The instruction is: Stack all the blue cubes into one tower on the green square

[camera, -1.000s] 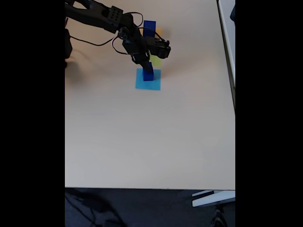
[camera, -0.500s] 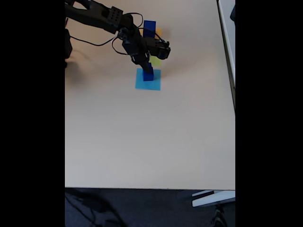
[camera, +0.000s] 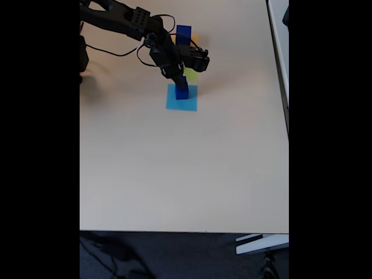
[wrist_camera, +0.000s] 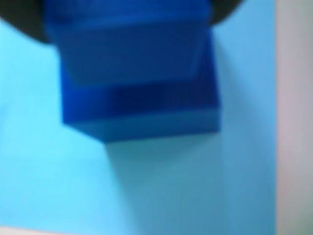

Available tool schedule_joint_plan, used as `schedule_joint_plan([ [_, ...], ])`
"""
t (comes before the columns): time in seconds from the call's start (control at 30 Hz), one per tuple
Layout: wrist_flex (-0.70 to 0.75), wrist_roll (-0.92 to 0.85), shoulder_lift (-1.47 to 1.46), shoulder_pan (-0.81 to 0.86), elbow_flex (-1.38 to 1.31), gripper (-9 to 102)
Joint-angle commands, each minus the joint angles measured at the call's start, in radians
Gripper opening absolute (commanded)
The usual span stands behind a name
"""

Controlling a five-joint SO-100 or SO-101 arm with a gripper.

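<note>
Beige table [camera: 174,168], blurred blue cube [wrist_camera: 139,83] on light-blue square [wrist_camera: 161,186]; fingers' grip hidden, green square [camera: 191,74] half-covered

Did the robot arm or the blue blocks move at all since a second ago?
Nothing visibly changed. The end effector still sits down at the dark blue cube on the light-blue square, the other blue cube stays farther back, and the green square still peeks out beside the arm.

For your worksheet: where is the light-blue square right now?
In the fixed view, the light-blue square lies on the table's upper middle, under a dark blue cube and the gripper.
</note>
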Motion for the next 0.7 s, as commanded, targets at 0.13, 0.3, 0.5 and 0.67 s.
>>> schedule_joint_plan([
  [0.13, -0.035, 0.012, 0.084, 0.008, 0.003, 2],
  [0.3, -0.041, 0.017, 0.084, 0.008, 0.011, 2],
  [0.5, -0.046, 0.015, 0.084, 0.009, 0.012, 2],
  [0.67, -0.051, 0.015, 0.084, 0.008, 0.014, 3],
])
